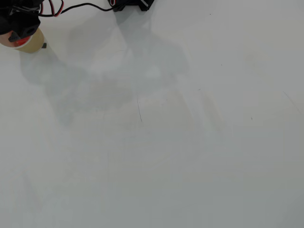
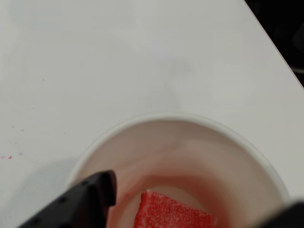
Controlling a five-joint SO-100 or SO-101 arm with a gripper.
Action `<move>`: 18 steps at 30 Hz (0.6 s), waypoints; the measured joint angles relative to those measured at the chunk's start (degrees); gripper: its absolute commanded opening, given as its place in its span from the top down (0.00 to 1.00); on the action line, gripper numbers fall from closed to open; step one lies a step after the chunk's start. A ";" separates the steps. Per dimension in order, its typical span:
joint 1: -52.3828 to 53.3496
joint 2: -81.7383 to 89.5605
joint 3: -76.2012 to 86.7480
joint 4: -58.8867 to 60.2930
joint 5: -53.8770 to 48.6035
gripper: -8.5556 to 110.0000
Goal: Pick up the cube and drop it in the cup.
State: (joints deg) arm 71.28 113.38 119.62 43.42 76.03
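No readable text or labels anywhere

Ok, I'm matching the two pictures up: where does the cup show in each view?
Overhead view: the cup sits at the top left corner, half hidden under the arm.
Wrist view: the cup fills the lower half, seen from above.
Shared landmark: the red cube inside it.
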 measured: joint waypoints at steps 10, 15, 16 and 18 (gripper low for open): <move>-3.16 0.00 0.00 -0.79 0.00 0.84; -6.94 0.70 0.00 -3.78 0.00 0.93; -7.82 1.23 0.00 -4.31 0.00 0.93; -9.84 3.16 0.00 -4.92 0.00 0.93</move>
State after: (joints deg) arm 61.44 116.54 119.62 38.50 76.03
